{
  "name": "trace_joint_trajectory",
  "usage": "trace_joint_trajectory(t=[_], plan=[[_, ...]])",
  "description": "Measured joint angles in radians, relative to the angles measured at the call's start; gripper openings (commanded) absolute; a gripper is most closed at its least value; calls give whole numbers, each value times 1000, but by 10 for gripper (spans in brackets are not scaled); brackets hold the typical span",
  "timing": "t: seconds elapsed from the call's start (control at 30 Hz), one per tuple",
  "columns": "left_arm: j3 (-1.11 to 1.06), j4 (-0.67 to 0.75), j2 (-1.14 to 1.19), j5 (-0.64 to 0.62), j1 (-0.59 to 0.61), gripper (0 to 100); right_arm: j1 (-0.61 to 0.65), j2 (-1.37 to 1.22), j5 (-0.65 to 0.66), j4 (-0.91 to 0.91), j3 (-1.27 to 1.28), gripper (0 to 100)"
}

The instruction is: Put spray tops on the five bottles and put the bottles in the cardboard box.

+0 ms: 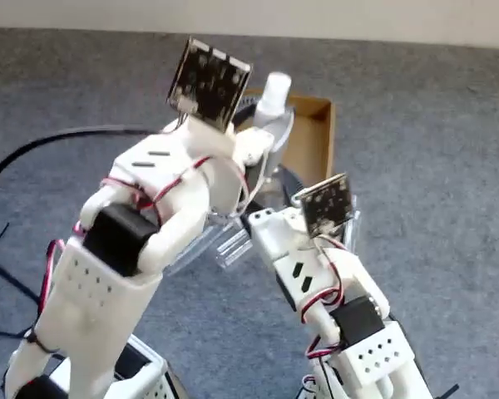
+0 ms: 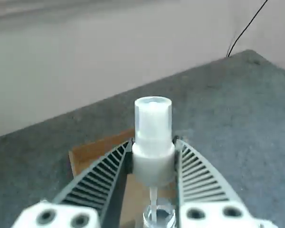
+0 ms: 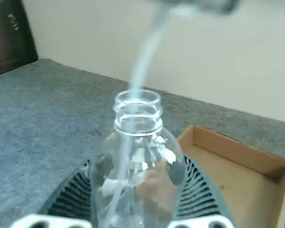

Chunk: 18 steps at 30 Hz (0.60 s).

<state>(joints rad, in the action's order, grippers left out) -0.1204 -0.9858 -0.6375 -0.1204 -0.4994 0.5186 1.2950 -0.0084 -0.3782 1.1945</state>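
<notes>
Spray top [image 2: 153, 118], white with a clear cap, sits clamped by its collar in the left gripper [image 2: 153, 147], whose ribbed fingers [image 2: 109, 175] press against both of its sides. Its thin dip tube [image 2: 153, 202] hangs straight down into the open mouth of a clear bottle [image 2: 159, 217] directly below. The collar stands above the bottle's threaded neck, apart from it.

The right gripper [image 3: 137, 166] is closed around the bottle [image 3: 137, 114], one finger against each side of its rounded shoulder, and holds it upright. From the right wrist, the tube [image 3: 147, 47] passes through the neck and runs down inside the clear body.

Just beyond both grippers, a shallow cardboard box [image 3: 237, 156] lies on the grey, carpet-like worktop [image 1: 432, 125], the visible part of its brown floor bare.

From above, the left arm holds the spray top [image 1: 274, 91] over the far edge of the box [image 1: 312, 141], and the right arm stands close beside it. A black cable [image 1: 33, 145] curves across the worktop to the left. A dark object [image 3: 9, 33] at the worktop's far edge carries pale marks too small to read.
</notes>
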Motion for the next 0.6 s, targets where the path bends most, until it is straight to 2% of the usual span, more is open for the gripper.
trace_joint_trajectory(t=[0.1,0.27,0.43,0.6], plan=[[-107,-3,-81,-3,-2,36,-6,0,-9,0,2,4],[-256,41,-127,-2,-2,146,-12,-2,-11,-2,8,4],[-272,37,-138,-3,-2,150,-18,0,-11,0,5,4],[-235,35,-138,72,-2,154,-20,2,-11,0,5,4]])
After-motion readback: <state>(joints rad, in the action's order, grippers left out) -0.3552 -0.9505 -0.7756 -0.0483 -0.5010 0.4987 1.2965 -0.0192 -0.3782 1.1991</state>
